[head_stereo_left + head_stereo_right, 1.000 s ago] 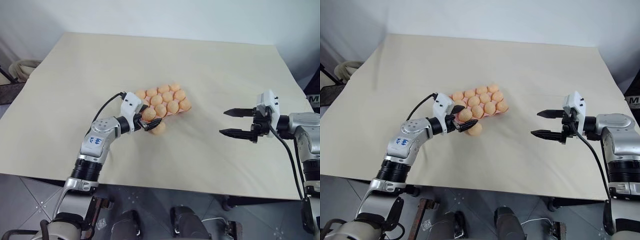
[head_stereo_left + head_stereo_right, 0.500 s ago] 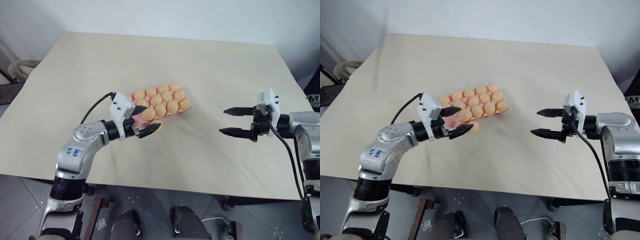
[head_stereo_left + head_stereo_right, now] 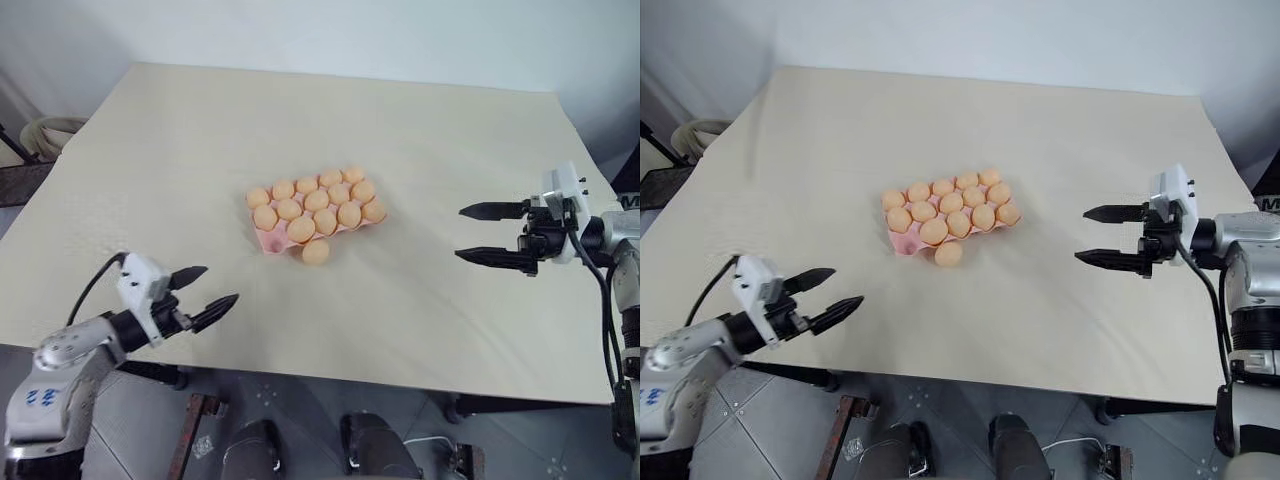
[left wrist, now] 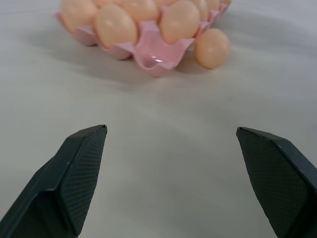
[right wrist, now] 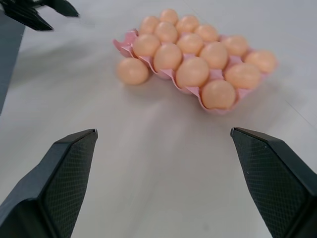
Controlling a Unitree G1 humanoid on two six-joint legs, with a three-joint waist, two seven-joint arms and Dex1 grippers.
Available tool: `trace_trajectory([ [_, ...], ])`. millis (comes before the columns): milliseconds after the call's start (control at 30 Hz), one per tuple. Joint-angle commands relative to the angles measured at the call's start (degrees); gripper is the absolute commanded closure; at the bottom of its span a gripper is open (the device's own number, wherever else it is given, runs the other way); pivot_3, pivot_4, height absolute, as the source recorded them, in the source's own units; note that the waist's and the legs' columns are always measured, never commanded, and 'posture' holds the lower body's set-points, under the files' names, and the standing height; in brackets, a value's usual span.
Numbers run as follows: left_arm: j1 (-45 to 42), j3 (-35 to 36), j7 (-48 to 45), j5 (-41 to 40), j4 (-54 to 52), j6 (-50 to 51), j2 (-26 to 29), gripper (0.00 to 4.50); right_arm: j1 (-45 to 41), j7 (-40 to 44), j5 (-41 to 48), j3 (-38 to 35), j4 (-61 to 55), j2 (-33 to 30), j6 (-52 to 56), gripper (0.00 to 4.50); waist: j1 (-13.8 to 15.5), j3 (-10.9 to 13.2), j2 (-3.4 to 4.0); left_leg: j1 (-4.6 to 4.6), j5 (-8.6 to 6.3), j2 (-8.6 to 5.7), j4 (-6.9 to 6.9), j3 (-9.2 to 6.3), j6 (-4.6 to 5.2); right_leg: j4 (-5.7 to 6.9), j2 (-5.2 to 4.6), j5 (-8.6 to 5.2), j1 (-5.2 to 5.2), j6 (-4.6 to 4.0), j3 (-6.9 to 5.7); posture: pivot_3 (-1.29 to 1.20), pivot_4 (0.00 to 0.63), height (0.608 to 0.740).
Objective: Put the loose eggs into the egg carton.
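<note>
Left eye view: one egg loose beside a nearly full carton

Left eye view shows the carton [image 3: 316,209] lying near the middle of the desk [image 3: 420,130], flat and lidless. Its long axis runs slantwise, from the nearer left end up toward the farther right end. Eggs fill its cups in three rows, with one cup [image 4: 154,61] left bare at the carton's near left corner. In the left wrist view that cup shows as an empty pink hollow on the near edge.

The loose egg [image 3: 316,252] lies on the desk just beside the carton's near edge, next to the bare cup. Whether it touches the carton's rim cannot be told.

The left gripper [image 3: 206,292] hangs over the desk's near left edge, well apart from the carton, pointing toward the right. Its jaws are spread wide with nothing between them.

The right gripper [image 3: 478,233] hovers over the right part of the desk, well apart from the carton, pointing left toward it. Its jaws are likewise spread wide and empty.
</note>
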Motion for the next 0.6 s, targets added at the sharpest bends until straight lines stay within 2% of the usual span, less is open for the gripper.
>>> trace_trajectory([
  [33,5.33,5.3,-1.96,-3.01,-4.97,-0.62,1.16,0.04,-0.65,3.43,0.65,-1.56,1.47,-1.68,-1.9,0.0,-0.11,0.0,0.0,0.0,-0.02,0.0,-0.03,0.01,-0.02,-0.02,0.01,-0.01,-0.01,-0.02,0.0,0.0,0.15,0.74],
  [167,6.23,6.31,-1.4,-4.73,-7.02,-0.78,1.2,0.04,-1.3,3.58,0.13,-0.95,3.2,-1.75,-2.72,0.0,0.0,0.01,0.02,0.0,-0.07,0.09,-0.02,0.0,-0.08,-0.05,0.08,-0.06,-0.01,-0.1,0.03,0.0,0.15,0.74],
  [300,5.2,3.32,0.48,-4.1,-9.11,-1.98,-0.09,0.04,-2.2,3.43,-0.45,-0.48,4.21,-1.53,-3.26,0.0,-0.07,0.02,0.03,0.0,-0.08,0.04,0.04,0.01,-0.04,-0.06,0.05,-0.05,0.03,-0.1,0.04,0.0,0.15,0.74],
  [600,-8.62,-18.29,17.14,8.17,-8.89,-3.25,-12.42,0.04,-2.23,3.44,-0.36,-0.26,3.88,-1.57,-3.45,0.0,0.15,0.02,0.07,0.03,-0.05,0.0,0.13,-0.05,0.03,-0.11,0.13,0.03,0.21,0.06,0.08,0.0,0.15,0.74],
])
